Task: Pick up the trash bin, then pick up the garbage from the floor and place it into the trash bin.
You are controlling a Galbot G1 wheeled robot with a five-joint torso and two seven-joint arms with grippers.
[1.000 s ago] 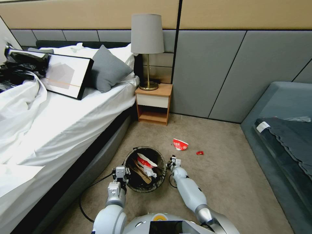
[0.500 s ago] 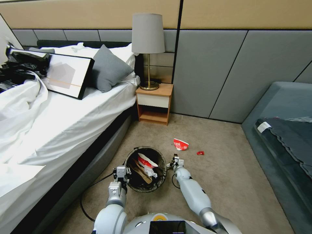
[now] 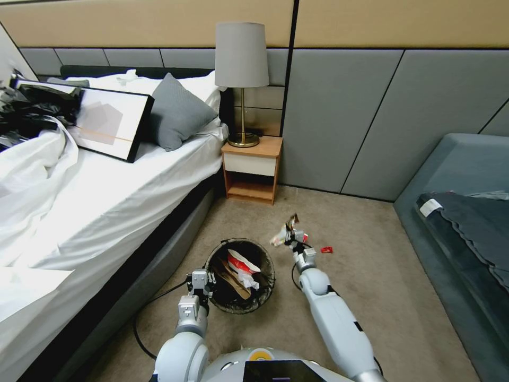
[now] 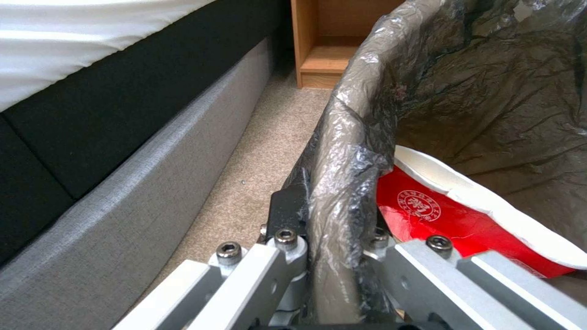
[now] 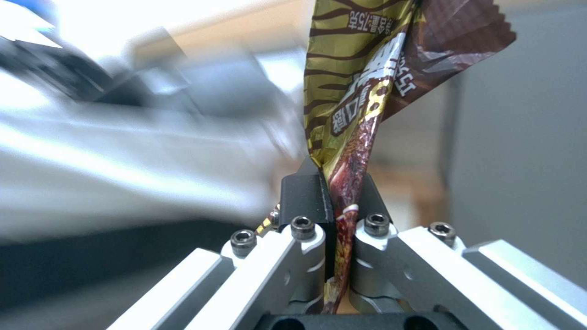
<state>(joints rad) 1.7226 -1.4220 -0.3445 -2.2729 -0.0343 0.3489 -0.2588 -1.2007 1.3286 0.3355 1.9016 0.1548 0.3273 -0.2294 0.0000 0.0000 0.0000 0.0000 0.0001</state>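
On your left, the left gripper (image 3: pixel 201 283) is clamped on the near-left rim of the trash bin (image 3: pixel 263 253), with one black finger (image 4: pixel 287 211) outside the wall and the other inside, pinching the dark liner bag (image 4: pixel 348 151) folded over the rim. The trash bin sits between the bed (image 3: pixel 95 196) on the left and the right arm; inside it you can see a crushed red-and-white paper cup (image 4: pixel 465 215) bearing a round white seal whose characters are too small to read, plus tan paper. Further right, beyond the bin, the right gripper (image 3: pixel 293 235) is raised above the carpet (image 3: pixel 371 286), its fingers (image 5: pixel 306 197) closed tight on a brown-and-gold snack wrapper (image 5: pixel 367 91). The wrapper carries white Chinese lettering, seen rotated, and striped gold bands; you cannot read a brand from it. A small red scrap (image 3: pixel 326 249) lies on the carpet just right of that gripper.
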